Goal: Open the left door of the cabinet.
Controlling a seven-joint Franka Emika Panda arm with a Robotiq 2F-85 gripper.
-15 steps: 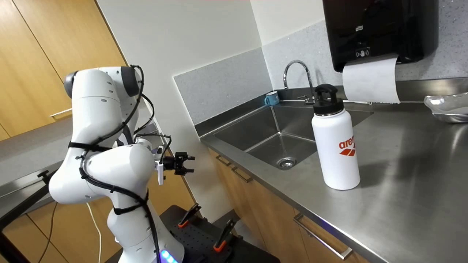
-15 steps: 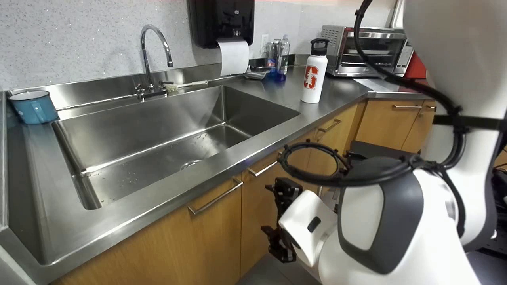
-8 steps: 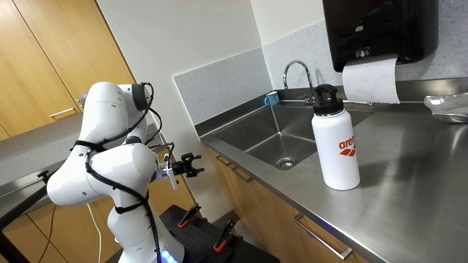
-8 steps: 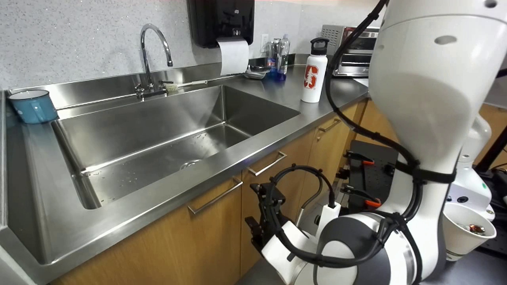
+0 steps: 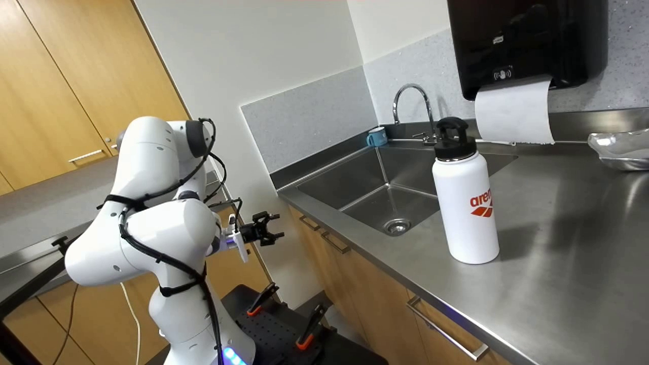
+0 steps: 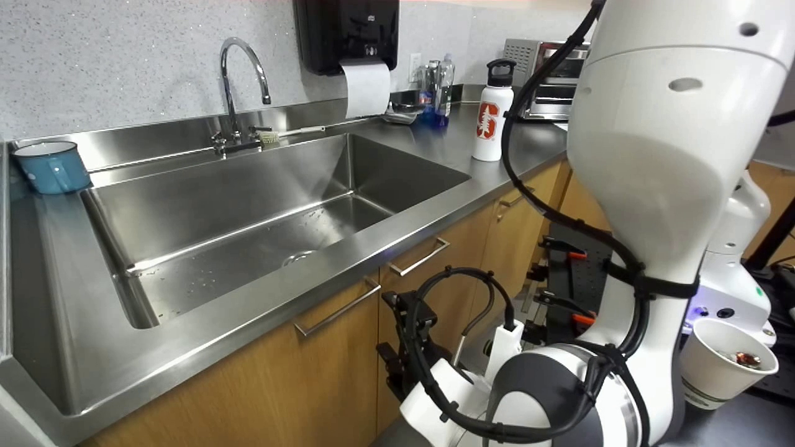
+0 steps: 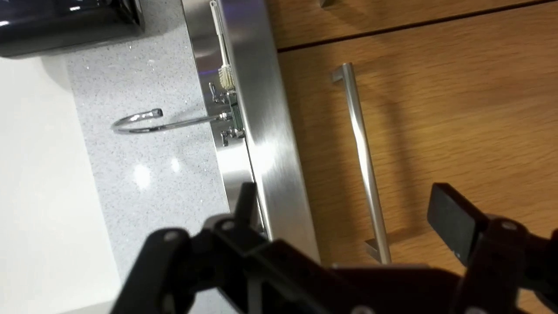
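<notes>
The low wooden cabinet under the steel top is in both exterior views. Its left door is shut, flush with its neighbour. The door's metal bar handle is also in the wrist view, where the door's wood fills the right side. My gripper is open and empty, in front of the cabinet near the seam right of this door. In the wrist view the handle runs between my two spread fingers, apparently touching neither. An exterior view also shows the gripper short of the cabinet front.
The steel counter edge lies beside one finger in the wrist view. The neighbouring door's handle is close to the gripper. The sink, blue mug and white bottle are above. Clamps sit on the robot's base.
My gripper has moved toward the cabinet front and shifted toward the left door in the last second. The arm's upper links have lowered and leaned forward. The door has not moved.
</notes>
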